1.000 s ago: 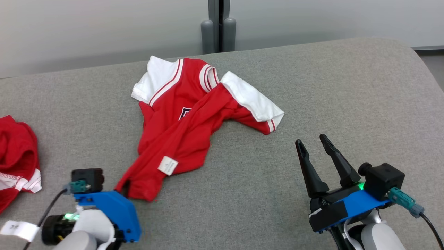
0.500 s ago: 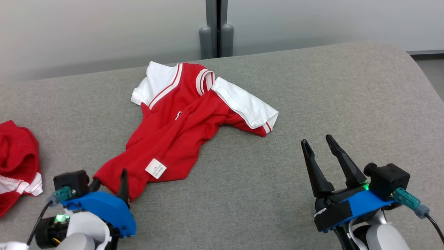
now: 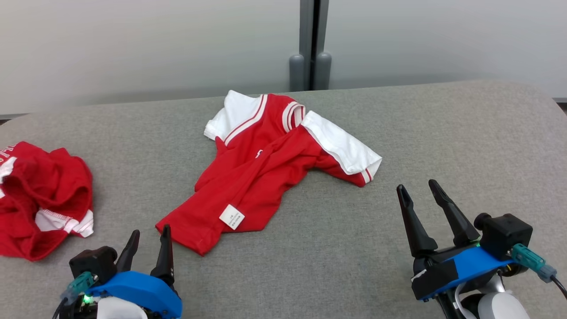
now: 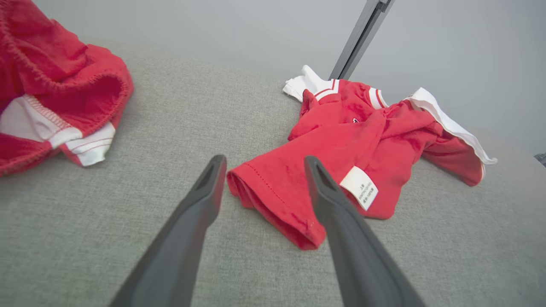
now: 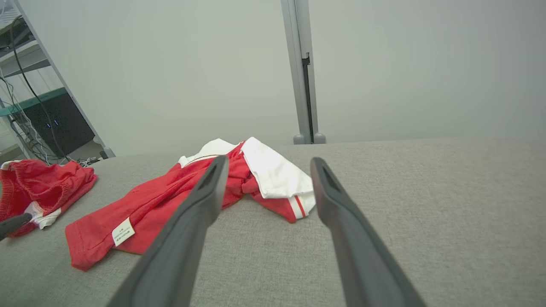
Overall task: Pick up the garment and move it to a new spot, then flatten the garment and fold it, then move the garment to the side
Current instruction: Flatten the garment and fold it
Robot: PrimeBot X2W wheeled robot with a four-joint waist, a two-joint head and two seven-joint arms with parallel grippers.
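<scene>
Garment (image 3: 261,168), a red-white shirt, lies crumpled mid-desk (image 3: 443,133). Left pincer (image 3: 150,230) at 7 o'clock, released, empty, near hem. Right pincer (image 3: 416,186) at 4 o'clock, released, empty. Other red clothing (image 3: 44,195) at 9 o'clock. Left wrist view: hem corner just beyond spread fingers. Right wrist view: shirt at 10 o'clock, fingers spread.

free: you have bare table (image 3: 460,133) right of the shirt (image 3: 261,173), plus a strip left of it | blocked: red heap (image 3: 44,195) at your far left | far edge: post (image 3: 313,66) behind shirt
</scene>
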